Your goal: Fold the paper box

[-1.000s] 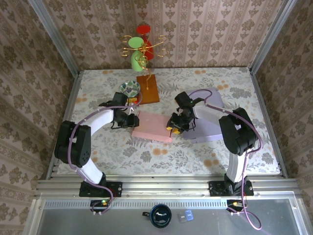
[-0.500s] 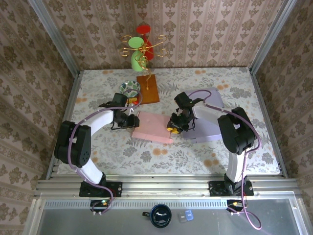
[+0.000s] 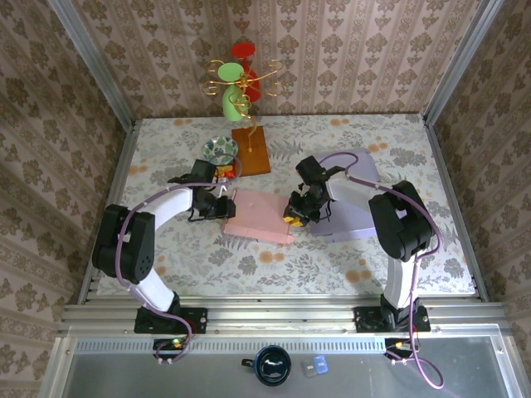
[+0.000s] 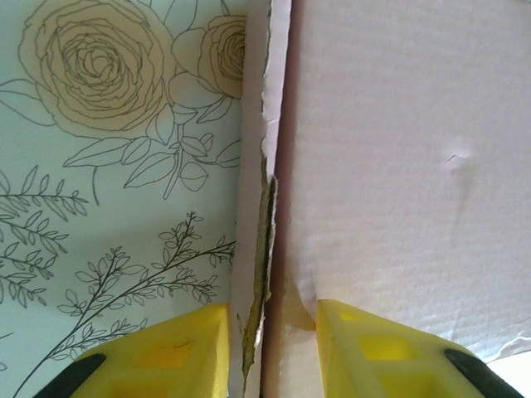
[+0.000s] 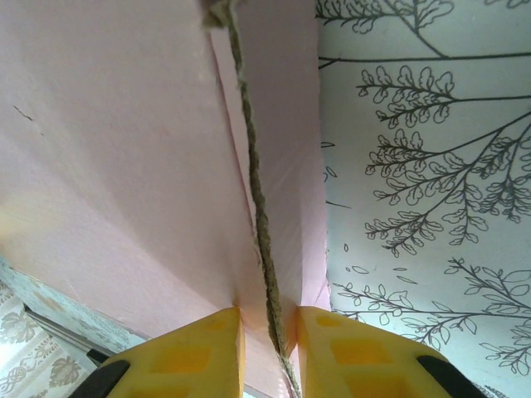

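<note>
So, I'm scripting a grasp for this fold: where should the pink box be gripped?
By its thin side edges, coming down from above at left and right. The box lies flat on the table, so only the edges fit between jaws; the left gripper and right gripper each pinch one that way.

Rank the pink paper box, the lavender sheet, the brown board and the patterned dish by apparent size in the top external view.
Largest to smallest:
1. lavender sheet, even with the right arm covering part of it
2. pink paper box
3. brown board
4. patterned dish
</note>
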